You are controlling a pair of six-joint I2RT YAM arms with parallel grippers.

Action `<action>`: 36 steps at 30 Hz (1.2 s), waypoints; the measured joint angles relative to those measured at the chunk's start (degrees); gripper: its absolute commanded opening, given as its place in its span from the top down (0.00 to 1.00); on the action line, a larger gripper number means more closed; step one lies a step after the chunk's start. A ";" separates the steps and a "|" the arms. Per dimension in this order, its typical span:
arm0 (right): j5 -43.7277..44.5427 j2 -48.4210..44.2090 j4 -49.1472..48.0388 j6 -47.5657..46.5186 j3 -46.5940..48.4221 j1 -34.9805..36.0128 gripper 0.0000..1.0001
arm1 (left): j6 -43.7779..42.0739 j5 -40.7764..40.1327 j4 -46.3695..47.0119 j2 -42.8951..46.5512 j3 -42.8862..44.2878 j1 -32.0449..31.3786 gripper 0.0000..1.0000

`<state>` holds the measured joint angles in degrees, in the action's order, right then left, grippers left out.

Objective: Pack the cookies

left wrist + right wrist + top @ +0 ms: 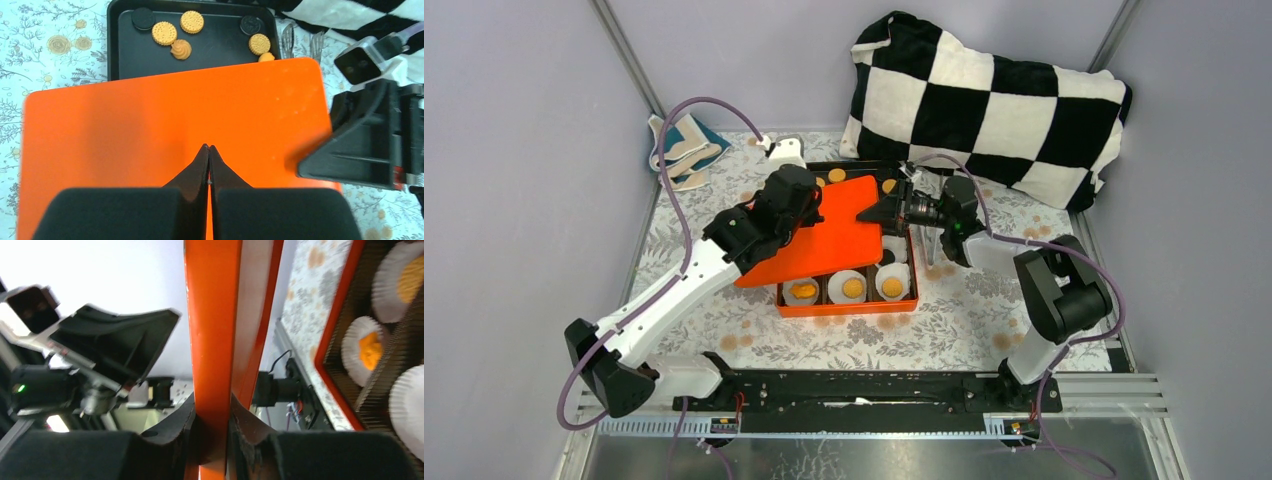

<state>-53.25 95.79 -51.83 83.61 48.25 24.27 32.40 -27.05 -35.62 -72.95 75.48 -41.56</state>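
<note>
Far left at the back, a folded teal-and-cream cloth (pixel 686 148) lies on the floral-print table cover (pixel 724 325).

The left gripper (pixel 208 150) is over the left part of the flat orange plastic lid (pixel 150 125). Its fingers are pressed together with barely a slit between them, and the tips hover just above the lid's top face. It has no actual grip on the lid.

The lid is tilted above the orange compartment box (pixel 844 309) and hides its back rows. The front row is exposed: three white pleated paper liners (pixel 837 281), each holding one of the small orange-yellow cookies (pixel 853 289).

More cookies lie loose in the black rectangular tray (pixel 114 45) behind the lid, plus a few dark ones.

The right gripper (pixel 212 405) clamps the lid's right rim, one finger on each side, with the plastic filling the narrow gap.

A black-and-white checkered pillow (pixel 984 100) sits back right, just behind the tray.
</note>
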 measured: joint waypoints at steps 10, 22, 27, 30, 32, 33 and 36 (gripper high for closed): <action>-11.32 -2.03 -0.98 -2.25 -6.99 -3.61 1.00 | -0.02 0.04 1.55 -0.96 -4.02 0.22 1.00; -7.87 -5.66 27.96 -31.47 -6.01 -5.64 1.00 | -0.24 3.41 6.10 -2.91 -9.79 0.22 1.00; -7.43 -1.92 19.06 -28.83 -6.82 -6.27 1.00 | -0.44 4.33 7.58 -2.84 -11.45 0.22 1.00; -7.41 2.21 12.24 -25.42 -7.52 -6.97 1.00 | -0.50 5.09 8.15 -2.84 -11.85 0.22 1.00; -7.69 4.35 8.63 -23.23 -8.66 -7.74 1.00 | -0.57 5.55 8.55 -2.84 -11.87 0.22 1.00; -7.87 4.92 7.54 -22.56 -9.46 -8.28 1.00 | -0.61 5.88 8.79 -2.84 -11.89 0.22 1.00; -8.48 5.20 7.54 -22.51 -10.47 -10.08 1.00 | -0.61 6.78 9.29 -2.84 -12.00 0.22 1.00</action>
<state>-61.73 100.99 -44.29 61.10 37.78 14.20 31.79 -20.27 -26.33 -75.79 63.48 -41.34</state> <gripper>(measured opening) 0.251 0.003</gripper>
